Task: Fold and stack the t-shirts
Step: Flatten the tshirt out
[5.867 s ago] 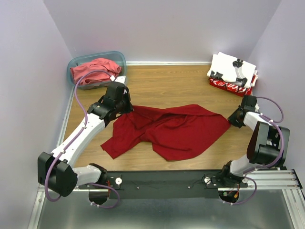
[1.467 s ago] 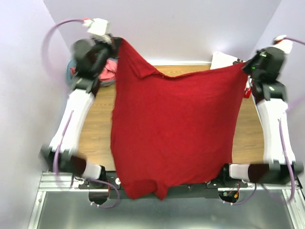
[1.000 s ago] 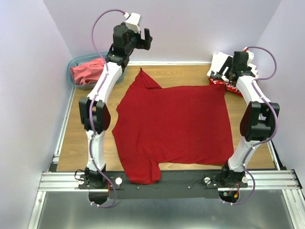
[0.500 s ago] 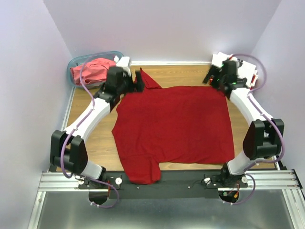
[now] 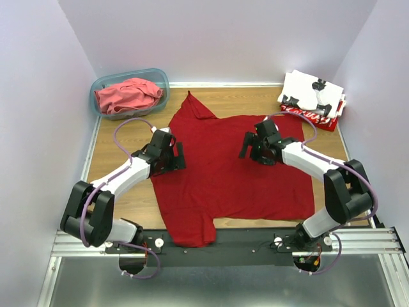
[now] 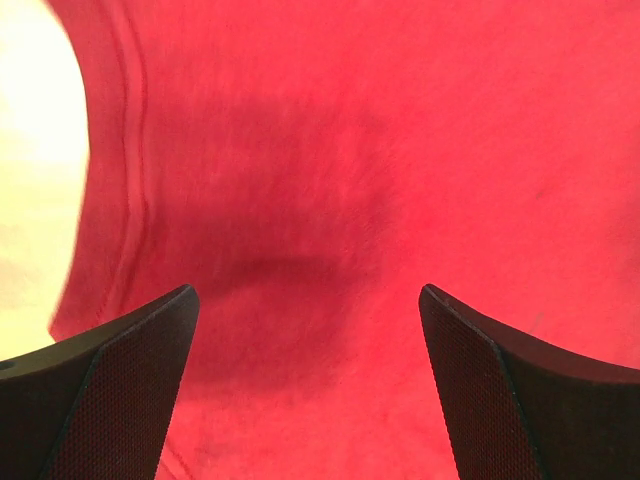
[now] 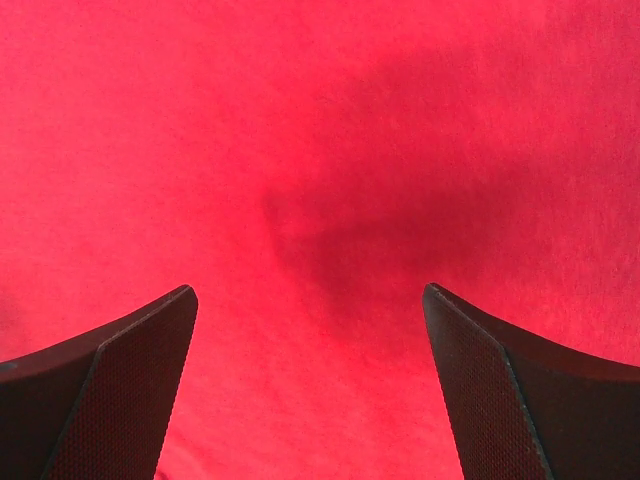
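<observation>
**Deep red shirt spread flat, both grippers open above it**

The deep red t-shirt [image 5: 233, 182] lies spread out across the middle of the wooden worktop [image 5: 223, 101]. It is mostly flat. One sleeve points toward the far edge, and the other drapes over the near edge onto the black rail [image 5: 255, 240] where the arms are mounted.

The left gripper [image 5: 179, 158] is low over the shirt's left side, close to its edge. Its jaws stand wide apart and nothing is between them. In the left wrist view the two dark fingers [image 6: 110, 390] frame bare red cloth, with a stitched edge and a strip of pale worktop showing at the far left.

The right gripper [image 5: 245, 147] is over the far middle part of the shirt, also spread wide and holding nothing. Its wrist view shows only smooth red fabric, with a soft shadow between the fingers [image 7: 520, 400]. Whether either gripper's fingertips touch the cloth cannot be told.

At the far left corner, a translucent teal tub [image 5: 101, 84] holds a crumpled coral-red t-shirt [image 5: 128, 96]. At the far right corner, well apart from the spread shirt, a folded white t-shirt [image 5: 305, 86] with black prints rests on top of a folded red t-shirt with white lettering [image 5: 314, 119].
</observation>
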Available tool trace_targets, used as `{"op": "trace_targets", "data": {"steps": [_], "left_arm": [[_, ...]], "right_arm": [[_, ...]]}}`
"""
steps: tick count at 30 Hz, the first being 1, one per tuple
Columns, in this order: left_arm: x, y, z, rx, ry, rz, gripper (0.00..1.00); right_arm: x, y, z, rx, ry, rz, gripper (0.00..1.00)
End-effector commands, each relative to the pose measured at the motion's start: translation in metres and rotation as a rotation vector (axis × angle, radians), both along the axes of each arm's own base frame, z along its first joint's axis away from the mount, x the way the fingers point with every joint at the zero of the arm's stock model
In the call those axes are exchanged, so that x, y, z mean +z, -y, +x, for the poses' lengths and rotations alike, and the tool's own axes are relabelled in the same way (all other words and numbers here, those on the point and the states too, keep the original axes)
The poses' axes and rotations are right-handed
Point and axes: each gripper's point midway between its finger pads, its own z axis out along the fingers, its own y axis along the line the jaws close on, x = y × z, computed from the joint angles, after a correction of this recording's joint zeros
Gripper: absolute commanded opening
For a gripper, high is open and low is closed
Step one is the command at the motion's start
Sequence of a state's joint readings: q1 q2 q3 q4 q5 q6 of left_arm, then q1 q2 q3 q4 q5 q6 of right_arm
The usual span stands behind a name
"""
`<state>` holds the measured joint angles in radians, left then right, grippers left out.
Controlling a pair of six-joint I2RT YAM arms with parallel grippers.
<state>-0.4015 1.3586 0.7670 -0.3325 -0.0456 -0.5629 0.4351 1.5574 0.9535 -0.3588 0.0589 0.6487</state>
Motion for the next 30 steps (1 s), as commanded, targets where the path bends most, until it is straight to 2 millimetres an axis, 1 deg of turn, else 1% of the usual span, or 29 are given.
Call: {"op": "trace_targets", "data": {"steps": [1,2,3,5,8,9,12,14,15,16,19,20,21,23,24,25,26,28,29,30], "left_arm": [[-0.015,0.000,-0.002,0.030,-0.024,0.000,0.98],[-0.018,0.001,-0.002,0.028,-0.029,-0.003,0.98],[-0.026,0.002,-0.002,0.026,-0.050,0.002,0.98],[-0.029,0.006,0.000,0.017,-0.063,-0.008,0.98],[-0.037,0.005,0.004,0.036,-0.066,-0.006,0.98],[-0.042,0.005,0.005,0.039,-0.079,-0.001,0.98],[-0.047,0.004,0.012,0.046,-0.083,0.005,0.98],[-0.049,0.006,0.020,0.041,-0.079,0.011,0.98],[-0.055,0.005,0.022,0.041,-0.093,0.021,0.98],[-0.052,0.007,0.029,0.039,-0.084,0.021,0.98],[-0.053,0.006,0.042,0.034,-0.083,0.038,0.98],[-0.053,0.005,0.046,0.031,-0.079,0.044,0.98],[-0.052,0.005,0.053,0.035,-0.074,0.046,0.98],[-0.050,0.002,0.061,0.042,-0.066,0.055,0.98],[-0.053,0.001,0.063,0.036,-0.072,0.067,0.98],[-0.047,0.001,0.072,0.037,-0.055,0.066,0.98],[-0.046,0.001,0.081,0.032,-0.047,0.072,0.98],[-0.044,0.002,0.091,0.025,-0.038,0.078,0.98],[-0.043,0.001,0.097,0.023,-0.036,0.085,0.98],[-0.047,0.001,0.101,0.020,-0.044,0.095,0.98]], "right_arm": [[-0.019,0.011,-0.013,-0.088,-0.053,-0.025,1.00],[-0.024,0.014,-0.014,-0.097,-0.061,-0.045,1.00],[-0.027,0.016,-0.014,-0.102,-0.066,-0.052,1.00],[-0.032,0.019,-0.014,-0.112,-0.075,-0.070,1.00],[-0.038,0.022,-0.014,-0.129,-0.084,-0.090,1.00],[-0.044,0.023,-0.015,-0.136,-0.100,-0.097,1.00],[-0.050,0.024,-0.015,-0.146,-0.112,-0.108,1.00],[-0.055,0.026,-0.016,-0.160,-0.124,-0.118,1.00],[-0.056,0.027,-0.016,-0.165,-0.125,-0.123,1.00],[-0.058,0.028,-0.015,-0.175,-0.127,-0.126,1.00],[-0.057,0.030,-0.008,-0.188,-0.115,-0.146,1.00],[-0.056,0.029,-0.002,-0.189,-0.107,-0.151,1.00],[-0.057,0.030,-0.001,-0.191,-0.110,-0.160,1.00],[-0.058,0.029,0.007,-0.195,-0.108,-0.173,1.00],[-0.059,0.031,0.009,-0.201,-0.112,-0.179,1.00],[-0.059,0.032,0.012,-0.207,-0.110,-0.183,1.00],[-0.061,0.034,0.016,-0.218,-0.114,-0.188,1.00],[-0.060,0.035,0.023,-0.228,-0.111,-0.191,1.00],[-0.061,0.036,0.026,-0.231,-0.111,-0.191,1.00],[-0.063,0.039,0.030,-0.236,-0.118,-0.196,1.00]]}}
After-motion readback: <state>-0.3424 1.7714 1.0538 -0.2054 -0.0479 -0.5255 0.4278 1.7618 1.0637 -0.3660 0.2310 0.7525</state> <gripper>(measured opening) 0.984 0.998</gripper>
